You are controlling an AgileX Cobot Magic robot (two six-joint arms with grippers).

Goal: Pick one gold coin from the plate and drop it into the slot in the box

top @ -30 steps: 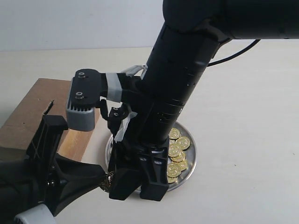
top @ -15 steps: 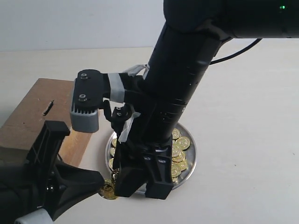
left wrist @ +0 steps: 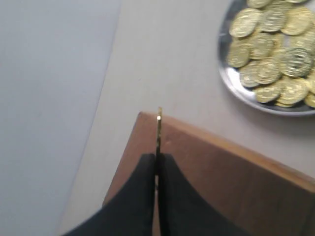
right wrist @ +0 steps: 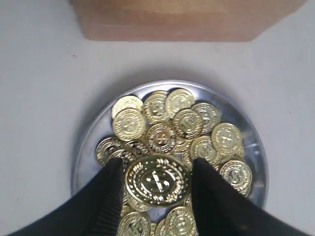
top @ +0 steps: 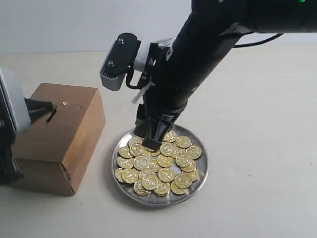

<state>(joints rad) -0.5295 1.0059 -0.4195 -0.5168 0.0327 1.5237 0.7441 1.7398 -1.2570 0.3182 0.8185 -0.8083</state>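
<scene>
The left fingers [left wrist: 140, 201] are clenched on a thin gold coin [left wrist: 159, 130], held edge-on and jutting past their tips over the top of the plain brown cardboard box [top: 74, 134], near its short dark slit [top: 50, 116]. Just beside the box on the pale surface [top: 257, 148], the round shiny silver metal plate [top: 159, 202] holds a heap of gold coins [top: 158, 171]. The right fingers [right wrist: 106, 196] grasp a second gold coin [right wrist: 157, 180] face-up between them, above that heap.
</scene>
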